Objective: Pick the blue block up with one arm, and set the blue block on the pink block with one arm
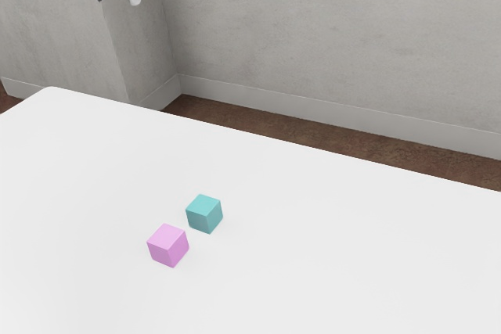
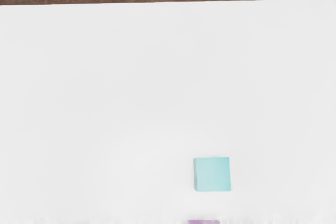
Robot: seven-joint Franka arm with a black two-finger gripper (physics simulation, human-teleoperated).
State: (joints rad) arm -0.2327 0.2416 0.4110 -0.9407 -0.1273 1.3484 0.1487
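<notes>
Blue block (image 1: 204, 213) just beside pink block (image 1: 167, 245), well apart from table (image 1: 352, 256) edges.

Bare plain room — white table (image 1: 352, 256), grey wall (image 1: 329, 29), brown floor (image 1: 352, 145)

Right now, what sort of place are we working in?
Probably a bare test room in simulation, not a home or kitchen: a plain white table with a blue block and a pink block on it, a grey wall with a white baseboard, and a brown floor.
</notes>
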